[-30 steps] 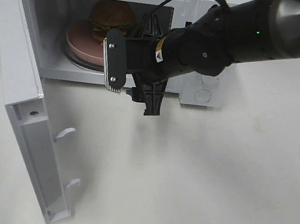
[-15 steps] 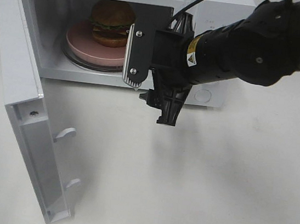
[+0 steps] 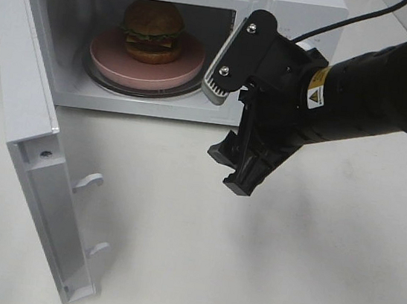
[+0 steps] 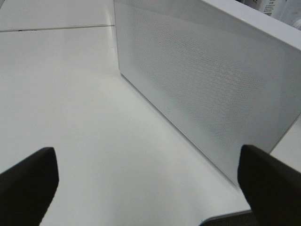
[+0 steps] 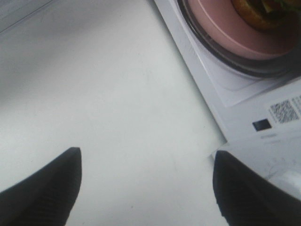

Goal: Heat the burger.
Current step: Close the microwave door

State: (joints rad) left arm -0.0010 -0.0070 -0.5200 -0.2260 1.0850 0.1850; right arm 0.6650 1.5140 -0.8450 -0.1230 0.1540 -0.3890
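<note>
The burger (image 3: 153, 29) rests on a round pink plate (image 3: 125, 67) on the turntable inside the white microwave (image 3: 305, 8), whose door (image 3: 23, 98) stands wide open to the left. My right gripper (image 3: 241, 163) hovers over the table just outside the oven's right front corner, open and empty. In the right wrist view its gripper (image 5: 146, 188) has both fingertips spread over bare table, with the plate (image 5: 221, 28) and an edge of the burger (image 5: 263, 9) in one corner. My left gripper (image 4: 148, 183) is open, facing the door's meshed outer panel (image 4: 211, 89).
The open door juts toward the table's front left, with two latch hooks (image 3: 91, 181) on its inner edge. White tabletop (image 3: 263, 265) spreads in front of the microwave and to its right. A black cable (image 3: 356, 22) runs behind the right arm.
My right arm has drawn back from the oven's mouth, moving right and toward the front and turning. The burger and plate, partly covered before, now show in full.
</note>
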